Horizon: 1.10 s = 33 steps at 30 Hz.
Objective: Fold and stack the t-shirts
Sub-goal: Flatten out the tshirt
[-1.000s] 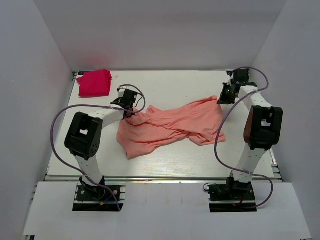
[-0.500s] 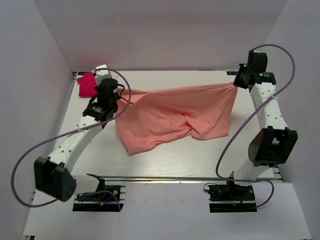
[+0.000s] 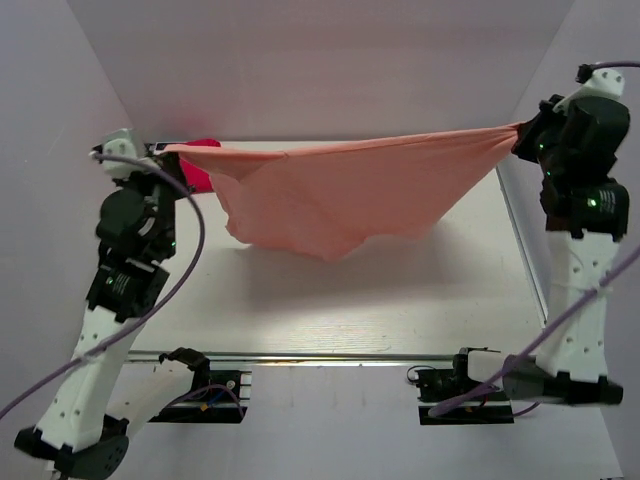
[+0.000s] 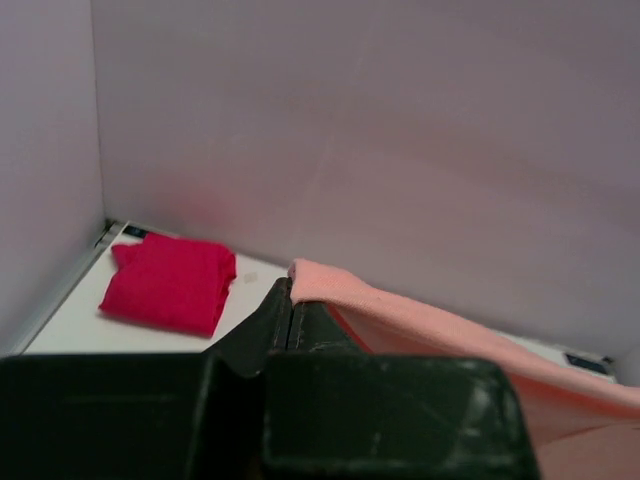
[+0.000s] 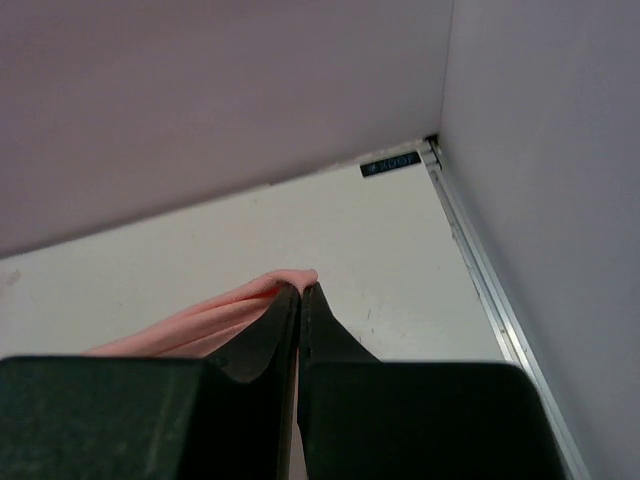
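Observation:
The salmon pink t-shirt (image 3: 330,190) hangs stretched in the air between both arms, its lower part drooping toward the table. My left gripper (image 3: 165,150) is shut on the shirt's left end, whose edge (image 4: 340,288) pokes out past the tips (image 4: 290,295). My right gripper (image 3: 520,135) is shut on the right end, with a fold of pink cloth (image 5: 270,292) pinched at the tips (image 5: 302,292). The magenta-red t-shirt (image 4: 170,283) lies as a folded bundle at the table's far left corner, mostly hidden behind the pink shirt in the top view (image 3: 197,172).
The white table (image 3: 400,290) is boxed in by grey walls on the left, back and right. A metal rail (image 5: 480,270) runs along the right edge. Both arm bases (image 3: 200,395) sit at the near edge.
Both arms have risen and spread apart, lifting the pink t-shirt off the table and pulling it taut in the air. Both grippers stayed shut on it.

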### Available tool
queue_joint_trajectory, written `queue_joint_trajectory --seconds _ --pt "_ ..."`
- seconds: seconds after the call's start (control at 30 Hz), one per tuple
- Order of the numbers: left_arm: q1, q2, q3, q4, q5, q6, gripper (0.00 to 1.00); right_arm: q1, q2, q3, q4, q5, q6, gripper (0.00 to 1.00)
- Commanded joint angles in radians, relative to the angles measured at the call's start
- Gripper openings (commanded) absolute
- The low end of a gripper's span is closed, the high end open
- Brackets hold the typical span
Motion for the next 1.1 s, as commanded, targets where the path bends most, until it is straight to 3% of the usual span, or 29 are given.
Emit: queue_joint_trajectory --seconds 0.0,0.27,0.53,0.67,0.87,1.0,1.07 --pt "0.011 -0.092 0.068 0.032 0.025 0.039 0.00 -0.019 -0.093 0.059 0.014 0.050 -0.034 0.00" --pt "0.011 -0.223 0.219 -0.026 0.175 0.059 0.00 -0.018 -0.228 0.250 -0.025 0.040 -0.068 0.00" --pt "0.011 -0.232 0.397 -0.102 0.309 0.059 0.00 -0.013 -0.358 0.260 -0.025 0.089 -0.083 0.00" --pt "0.011 -0.211 0.397 -0.111 0.338 0.059 0.00 -0.015 -0.395 0.218 -0.003 0.070 -0.077 0.00" --pt "0.011 -0.146 0.291 -0.049 0.318 0.059 0.00 -0.015 -0.387 0.018 0.095 0.042 -0.053 0.00" --pt "0.011 -0.080 0.184 0.003 0.238 0.059 0.00 -0.015 -0.378 -0.241 0.196 -0.010 0.005 0.00" --pt "0.011 -0.047 0.072 0.076 0.155 0.077 0.00 -0.015 -0.380 -0.438 0.332 -0.104 0.016 0.00"
